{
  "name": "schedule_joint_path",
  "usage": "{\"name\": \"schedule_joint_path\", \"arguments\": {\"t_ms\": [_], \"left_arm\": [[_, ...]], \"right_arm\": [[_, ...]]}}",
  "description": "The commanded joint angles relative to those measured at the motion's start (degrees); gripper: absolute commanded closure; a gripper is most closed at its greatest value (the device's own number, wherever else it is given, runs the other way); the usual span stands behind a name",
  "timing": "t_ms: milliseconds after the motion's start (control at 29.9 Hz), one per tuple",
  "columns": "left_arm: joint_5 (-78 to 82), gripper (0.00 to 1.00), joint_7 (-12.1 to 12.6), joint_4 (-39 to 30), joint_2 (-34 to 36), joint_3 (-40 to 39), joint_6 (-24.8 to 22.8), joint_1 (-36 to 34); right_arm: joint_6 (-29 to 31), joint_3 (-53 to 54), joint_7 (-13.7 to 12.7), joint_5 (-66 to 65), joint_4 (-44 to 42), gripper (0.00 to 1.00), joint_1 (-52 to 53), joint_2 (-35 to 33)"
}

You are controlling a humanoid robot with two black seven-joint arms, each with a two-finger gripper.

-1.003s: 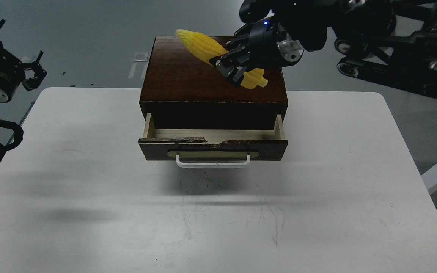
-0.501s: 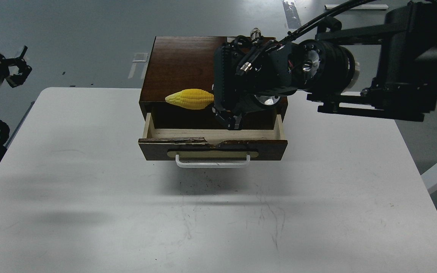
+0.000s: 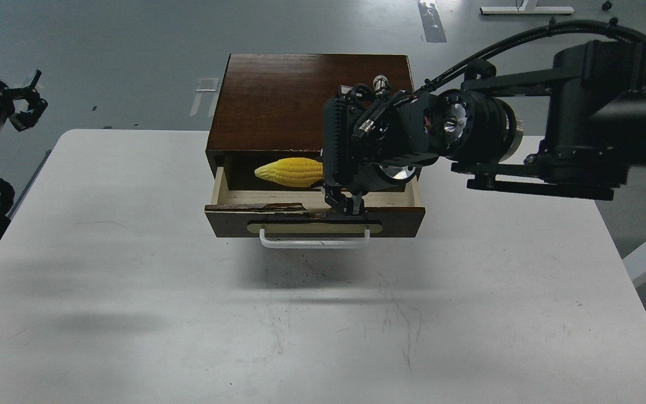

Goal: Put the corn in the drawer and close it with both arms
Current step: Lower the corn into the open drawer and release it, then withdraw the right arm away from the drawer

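Note:
The yellow corn (image 3: 291,171) lies level, tip pointing left, just over the pale inside of the open drawer (image 3: 396,215). Its thick end is hidden behind my right gripper (image 3: 345,203), which is partly open; the fingertips hang down by the drawer front's chipped top edge. The drawer is pulled out of the dark brown cabinet (image 3: 278,95), and its white bar handle (image 3: 314,242) faces me. My left gripper (image 3: 24,104) is open and empty, far to the left, beyond the table's left back corner.
The cabinet stands at the back middle of the white table (image 3: 132,292). My right arm (image 3: 581,140) reaches in from the right above the table's back right part. Grey floor lies behind the table.
My right gripper has come down and toward me with the corn, from the cabinet's front edge to just above the drawer's inside. The left gripper has barely moved.

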Motion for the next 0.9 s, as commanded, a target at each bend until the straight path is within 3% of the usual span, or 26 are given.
{"name": "schedule_joint_path", "arguments": {"t_ms": [0,468,602,668,869], "left_arm": [[0.0,0.02,-0.1,0.0,0.3,0.0,0.0,0.0],[-0.1,0.03,-0.4,0.0,1.5,-0.6,0.0,-0.2],[0.1,0.04,-0.5,-0.6,2.0,0.1,0.0,-0.4],[1.6,0.04,-0.4,-0.8,2.8,0.2,0.0,0.1],[5.1,0.07,-0.5,-2.9,6.6,0.1,0.0,-0.2]], "right_arm": [[0.0,0.1,0.0,0.3,0.1,0.38,-0.4,-0.2],[-0.1,2.4,0.0,6.3,-0.9,0.22,0.8,-3.2],[0.1,8.0,0.0,16.3,-4.3,0.16,1.3,-4.5],[0.2,10.1,-0.1,23.6,-5.5,0.07,1.3,-6.0],[2.2,12.7,-0.5,47.0,-9.3,0.01,2.4,-14.0]]}}
